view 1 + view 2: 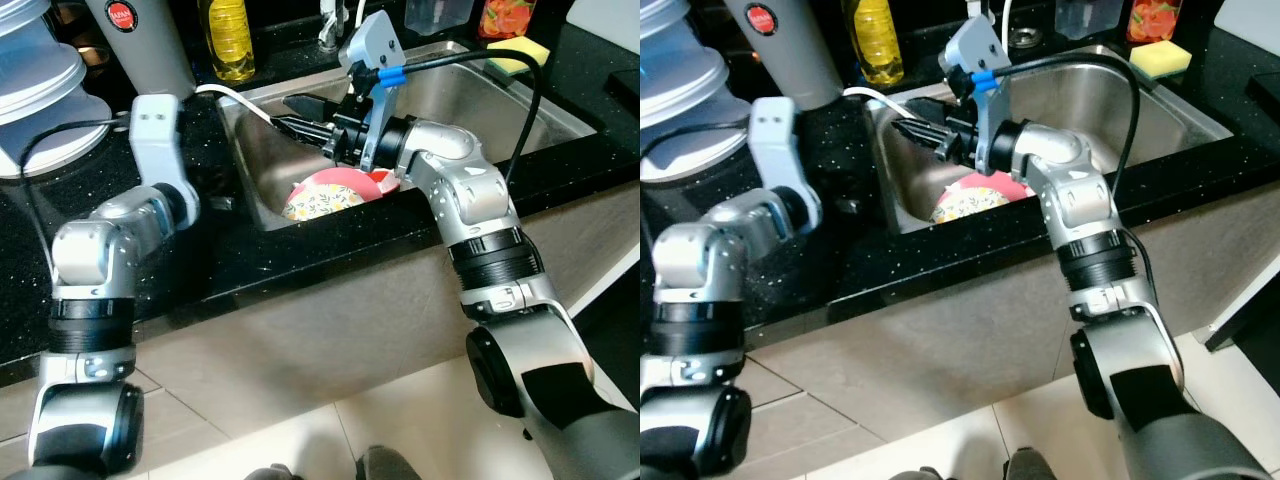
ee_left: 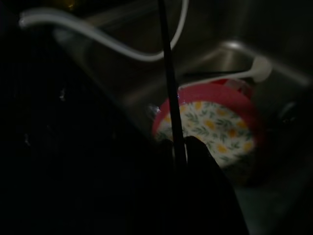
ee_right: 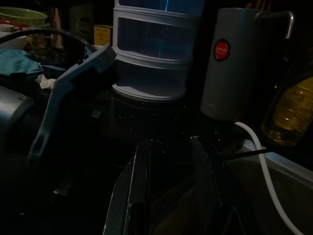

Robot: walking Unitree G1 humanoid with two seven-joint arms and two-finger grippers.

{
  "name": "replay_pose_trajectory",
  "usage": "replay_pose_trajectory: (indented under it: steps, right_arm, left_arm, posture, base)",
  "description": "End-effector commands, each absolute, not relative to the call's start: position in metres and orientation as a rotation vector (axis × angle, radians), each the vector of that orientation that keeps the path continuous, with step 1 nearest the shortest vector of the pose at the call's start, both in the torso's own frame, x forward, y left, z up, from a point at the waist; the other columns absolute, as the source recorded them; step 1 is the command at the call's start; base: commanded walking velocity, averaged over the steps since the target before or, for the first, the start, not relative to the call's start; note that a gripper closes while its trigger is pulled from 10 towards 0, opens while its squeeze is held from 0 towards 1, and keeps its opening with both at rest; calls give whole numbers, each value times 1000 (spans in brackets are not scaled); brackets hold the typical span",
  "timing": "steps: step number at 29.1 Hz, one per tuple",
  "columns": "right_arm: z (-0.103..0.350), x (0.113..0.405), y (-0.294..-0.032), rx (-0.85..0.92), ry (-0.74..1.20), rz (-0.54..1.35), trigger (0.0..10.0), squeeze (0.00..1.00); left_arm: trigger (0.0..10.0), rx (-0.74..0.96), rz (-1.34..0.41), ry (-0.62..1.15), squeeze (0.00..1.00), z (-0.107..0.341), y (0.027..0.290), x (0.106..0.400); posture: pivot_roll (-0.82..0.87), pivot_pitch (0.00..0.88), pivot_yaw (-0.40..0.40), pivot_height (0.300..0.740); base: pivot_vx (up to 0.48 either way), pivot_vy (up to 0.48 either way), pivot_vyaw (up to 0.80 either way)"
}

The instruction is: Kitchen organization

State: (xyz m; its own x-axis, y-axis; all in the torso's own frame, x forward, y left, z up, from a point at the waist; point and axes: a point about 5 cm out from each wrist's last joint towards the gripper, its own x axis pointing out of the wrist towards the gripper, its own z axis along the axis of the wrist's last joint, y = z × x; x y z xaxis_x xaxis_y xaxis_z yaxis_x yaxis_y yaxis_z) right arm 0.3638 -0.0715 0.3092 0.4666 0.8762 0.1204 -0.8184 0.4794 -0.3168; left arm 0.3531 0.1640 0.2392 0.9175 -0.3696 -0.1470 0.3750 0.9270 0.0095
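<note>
Over the sink (image 1: 560,110), the right end effector (image 1: 290,112) is held above the basin's left part, its two black fingers (image 3: 139,181) parted with a gap between them and nothing gripped. Below it, a pink plate (image 1: 325,195) with a flowered face is leaned against the sink's front wall, tilted rather than flat. A white hose (image 1: 235,98) is draped from the black surface (image 1: 200,260) over the sink's left rim. The left arm is bent over the surface just left of the sink; the left end effector (image 2: 181,161) is seen only as a dark shape pointed toward the plate, and whether its fingers are open or closed cannot be told. At the back of the surface, a yellow bottle (image 1: 228,38) and a grey jug (image 1: 140,40) with a red label are stood side by side, with a stacked white container (image 1: 40,80) to their left. A yellow sponge (image 1: 518,52) is laid behind the sink's far right corner.
</note>
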Motion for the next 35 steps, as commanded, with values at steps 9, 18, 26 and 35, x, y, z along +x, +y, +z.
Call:
replay_pose_trajectory:
  steps: [9,18,26,35]
  right_arm:
    - [314,357,-68,-207,-308,1054,10000,0]
    - [312,352,-82,-203,-304,991,10000,0]
    - [310,350,-90,-192,-295,959,10000,0]
    - [311,351,-101,-132,-359,846,10000,0]
  left_arm:
    - [10000,84,-349,111,0,245,141,408]
    - [10000,74,-475,97,1000,245,105,415]
    - [10000,184,-306,-137,0,274,126,421]
    - [10000,362,-86,-586,0,315,152,379]
  posture:
    - [-84,92,135,740]
    - [-147,115,184,740]
    - [-134,114,186,740]
    - [-73,92,154,740]
  base:
    - [0,0,0]
    - [0,0,0]
    - [0,0,0]
    - [0,0,0]
